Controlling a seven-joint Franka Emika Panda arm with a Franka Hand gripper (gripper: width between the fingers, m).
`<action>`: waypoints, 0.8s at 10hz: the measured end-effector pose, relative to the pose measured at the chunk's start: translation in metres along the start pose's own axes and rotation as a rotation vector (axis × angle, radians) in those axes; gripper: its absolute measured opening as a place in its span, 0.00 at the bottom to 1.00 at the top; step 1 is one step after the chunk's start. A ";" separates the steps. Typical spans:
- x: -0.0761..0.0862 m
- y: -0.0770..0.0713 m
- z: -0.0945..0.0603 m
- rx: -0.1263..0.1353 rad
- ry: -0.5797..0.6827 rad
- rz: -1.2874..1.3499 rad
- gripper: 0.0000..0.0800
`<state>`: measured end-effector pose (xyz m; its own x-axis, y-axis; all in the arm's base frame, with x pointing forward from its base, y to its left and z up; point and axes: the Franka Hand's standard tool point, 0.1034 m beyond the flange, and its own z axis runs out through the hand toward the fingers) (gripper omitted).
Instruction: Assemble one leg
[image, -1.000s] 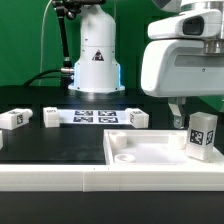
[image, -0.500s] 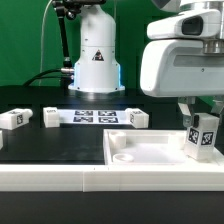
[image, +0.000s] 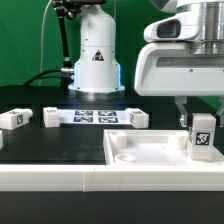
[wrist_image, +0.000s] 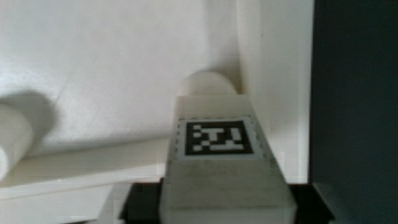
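My gripper (image: 198, 124) is shut on a leg (image: 203, 138), a small white post with a black-and-white tag, and holds it upright over the right corner of the wide white tray panel (image: 150, 148). The leg's lower end is down at the tray's inner surface near the right rim. In the wrist view the leg (wrist_image: 219, 150) runs out from between my dark fingers (wrist_image: 150, 203) toward a round boss in the tray corner (wrist_image: 214, 82). Four more legs lie on the table: two at the left (image: 13, 118), one (image: 51, 117) and one (image: 138, 118) at the ends of the marker board.
The marker board (image: 95, 117) lies flat on the black table in front of the robot base (image: 96, 60). The tray panel has a raised rim and another round boss near its left corner (image: 125, 156). A green wall stands behind.
The gripper has closed on the leg in the tray's right corner.
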<state>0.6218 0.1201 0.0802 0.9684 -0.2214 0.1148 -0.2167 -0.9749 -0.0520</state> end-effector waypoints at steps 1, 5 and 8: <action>0.000 0.000 0.000 -0.002 -0.001 0.137 0.36; -0.002 0.000 0.001 -0.012 0.004 0.567 0.36; -0.001 0.000 0.001 -0.010 0.003 0.552 0.38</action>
<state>0.6206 0.1201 0.0792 0.7103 -0.6998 0.0765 -0.6934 -0.7142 -0.0955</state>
